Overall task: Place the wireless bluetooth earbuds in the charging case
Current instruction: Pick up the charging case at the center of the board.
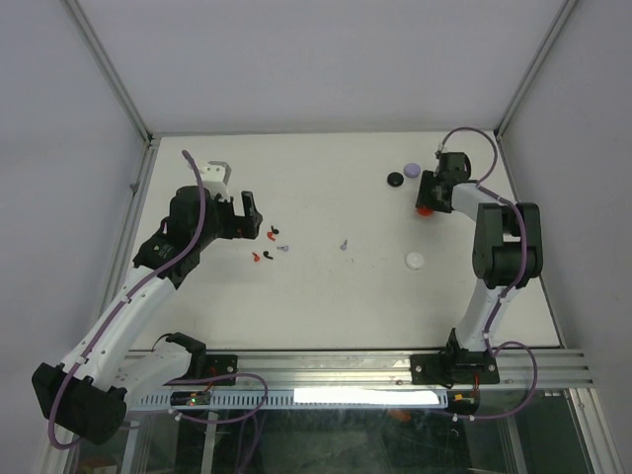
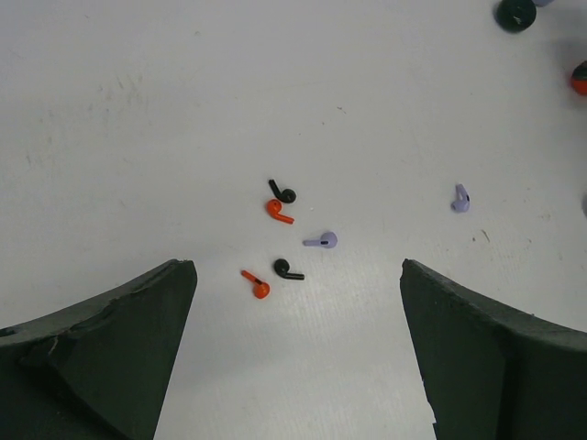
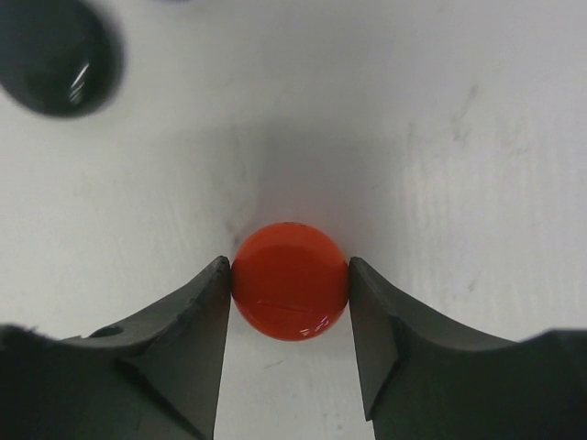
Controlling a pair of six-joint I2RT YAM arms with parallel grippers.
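Your right end effector (image 3: 290, 282) is clamping the red case (image 3: 290, 275), upper right in the top view. Your left end effector (image 2: 298, 268) is hovering spread wide over the earbuds (image 2: 321, 241), mid-frame in its wrist view. They look light and slippery, so pinch the stems.

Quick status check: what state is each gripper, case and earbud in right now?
left gripper: open, empty.
right gripper: closed on the red case.
red case: gripped on both sides, lid looks shut.
black case: free on the table, looks shut.
earbuds: six in view, loose on table.

White table (image 1: 326, 306) w/ small earbuds (image 2: 320, 241) & round cases (image 1: 416, 260).
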